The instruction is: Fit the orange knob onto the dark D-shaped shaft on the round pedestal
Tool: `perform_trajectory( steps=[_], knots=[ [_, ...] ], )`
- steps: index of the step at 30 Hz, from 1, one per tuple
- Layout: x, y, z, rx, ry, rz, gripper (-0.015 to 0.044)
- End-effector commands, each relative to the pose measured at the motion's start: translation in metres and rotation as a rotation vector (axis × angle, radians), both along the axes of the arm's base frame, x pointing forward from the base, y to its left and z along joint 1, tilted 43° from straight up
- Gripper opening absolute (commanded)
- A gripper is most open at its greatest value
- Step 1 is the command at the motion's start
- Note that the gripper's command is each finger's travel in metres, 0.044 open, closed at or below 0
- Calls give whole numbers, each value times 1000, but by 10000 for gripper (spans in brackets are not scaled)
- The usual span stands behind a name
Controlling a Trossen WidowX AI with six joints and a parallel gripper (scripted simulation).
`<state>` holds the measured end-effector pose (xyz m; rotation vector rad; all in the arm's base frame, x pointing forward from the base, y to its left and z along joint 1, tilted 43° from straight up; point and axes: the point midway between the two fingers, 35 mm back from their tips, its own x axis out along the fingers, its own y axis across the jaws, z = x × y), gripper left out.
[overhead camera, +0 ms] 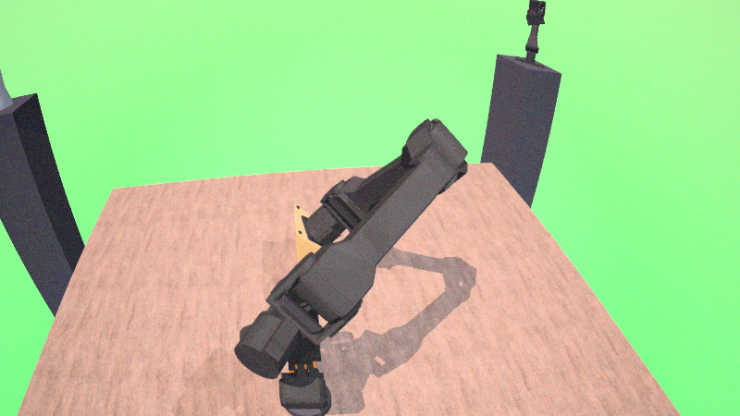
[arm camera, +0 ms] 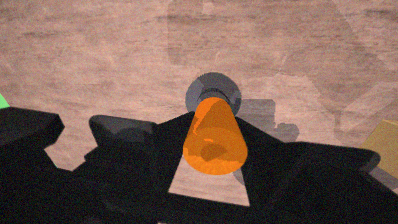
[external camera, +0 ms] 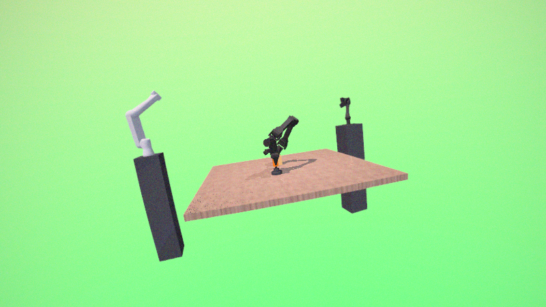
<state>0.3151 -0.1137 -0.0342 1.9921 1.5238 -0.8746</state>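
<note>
My gripper (external camera: 275, 162) (arm camera: 213, 117) is shut on the orange knob (arm camera: 215, 142), with a dark finger at each side of it. The knob is upright, tapered in the wrist view, and shows only as small orange patches between dark gripper parts in the top view. The dark round pedestal (external camera: 276, 172) (arm camera: 198, 90) stands on the table directly beneath the gripper, and its rim shows beyond the knob's far end. The knob is above the pedestal's base. The shaft's flat side and the knob's hole are hidden, and I cannot tell how far the knob is over the shaft.
The wooden table (overhead camera: 170, 289) (external camera: 236, 190) carries my arm on a yellow mounting plate (overhead camera: 306, 248). Dark pillars (overhead camera: 520, 118) (external camera: 162, 209) stand beyond the table's sides. One carries a pale arm (external camera: 135, 127), another a small dark arm (overhead camera: 533, 36) (external camera: 347, 111).
</note>
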Motion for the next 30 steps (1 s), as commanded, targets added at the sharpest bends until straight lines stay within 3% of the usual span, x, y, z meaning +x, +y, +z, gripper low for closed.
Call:
perform_trajectory(
  steps=[1, 30],
  knots=[
    [2, -1, 0, -2, 0, -3, 0],
    [5, 12, -13, -2, -3, 0, 0]
  ],
)
